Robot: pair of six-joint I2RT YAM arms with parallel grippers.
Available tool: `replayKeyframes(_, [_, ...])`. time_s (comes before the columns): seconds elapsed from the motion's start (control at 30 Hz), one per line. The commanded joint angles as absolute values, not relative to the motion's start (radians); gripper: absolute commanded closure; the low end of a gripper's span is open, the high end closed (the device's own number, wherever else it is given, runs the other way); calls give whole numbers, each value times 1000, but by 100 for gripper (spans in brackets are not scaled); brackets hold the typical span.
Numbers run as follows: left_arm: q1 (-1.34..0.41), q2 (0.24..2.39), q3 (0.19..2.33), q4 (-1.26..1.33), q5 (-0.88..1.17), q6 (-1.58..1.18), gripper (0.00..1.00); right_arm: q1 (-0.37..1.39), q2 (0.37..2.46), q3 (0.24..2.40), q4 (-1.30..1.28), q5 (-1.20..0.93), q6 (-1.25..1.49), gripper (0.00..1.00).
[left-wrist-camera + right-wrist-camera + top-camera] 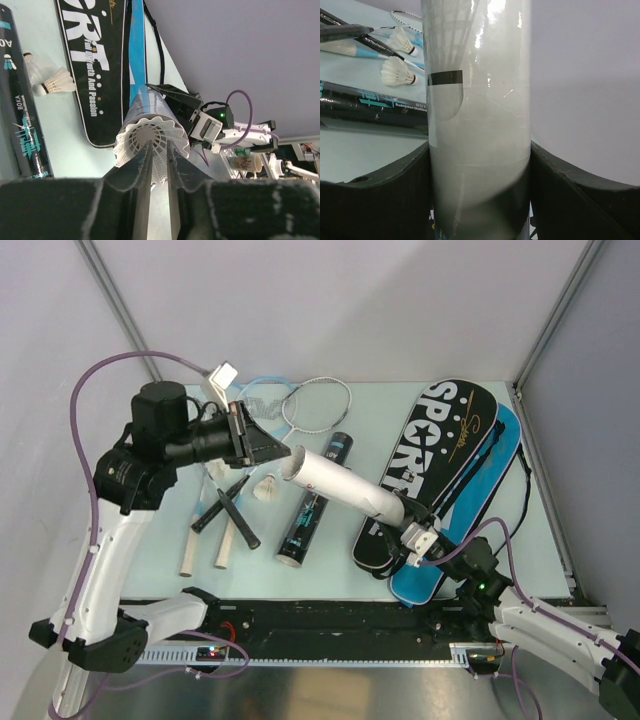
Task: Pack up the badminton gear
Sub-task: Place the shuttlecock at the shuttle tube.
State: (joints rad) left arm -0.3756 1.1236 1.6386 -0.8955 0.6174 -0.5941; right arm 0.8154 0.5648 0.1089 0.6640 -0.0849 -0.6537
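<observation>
White tube (340, 487) clamped in right claw (480, 187), left claw (159, 152) empty in front of shuttlecock (142, 134), black bag (445, 440) reads SPORT

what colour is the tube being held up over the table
White and slightly see-through. The tube shows best in the right wrist view.

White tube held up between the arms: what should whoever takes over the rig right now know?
Left gripper: nearly shut, empty, in front of a shuttlecock sitting in the white tube mouth.
Right gripper: shut on the white tube's other end, holding it above the table.
On the table: black tube, two loose shuttlecocks, rackets, black SPORT bag over blue bag.
Done: one shuttlecock partly in. Left: the rest.
</observation>
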Motion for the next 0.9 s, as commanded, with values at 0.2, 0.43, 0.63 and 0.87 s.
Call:
replayKeyframes(0.2, [-478,1134,1576,-917,489,-561,83,822,557,131,770,-88,-629,66])
replayKeyframes(0.43, [-570,1199,1624,-916,446,-544,81,827,588,141,789,-96,-627,66])
replayKeyframes(0.63, [-570,1187,1691,-937,380,-513,68,831,585,136,775,-77,-623,66])
replayKeyframes(0.87, [-532,1167,1756,-1004,288,-480,57,831,558,129,756,-58,-611,66])
